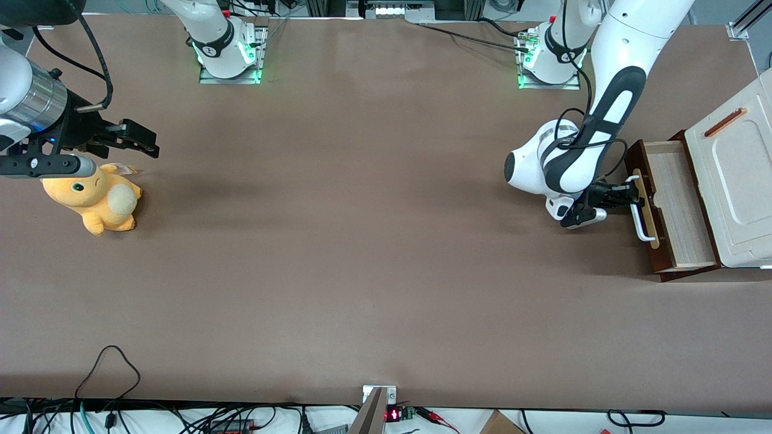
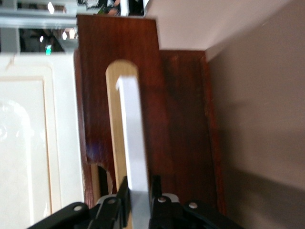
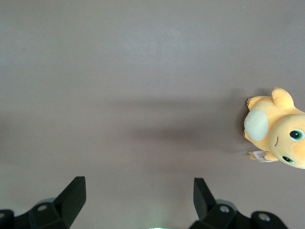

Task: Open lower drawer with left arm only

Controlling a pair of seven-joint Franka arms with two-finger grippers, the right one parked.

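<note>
At the right edge of the front view, our gripper [image 1: 627,194] is clamped on the white handle [image 1: 643,211] of the lower drawer [image 1: 675,202], which we judge largely pulled out, with little travel left.

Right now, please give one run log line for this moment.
gripper: shut on white bar handle | lower drawer: pulled out, inside visible

light: bright, even, from above | shadows: soft, dark patches on the brown surface [image 1: 362,241] | glare: shiny white cabinet top [image 2: 24,143] | blur: left wrist view fuzzy, white handle [image 2: 133,143] smeared | front view: sharp
</note>
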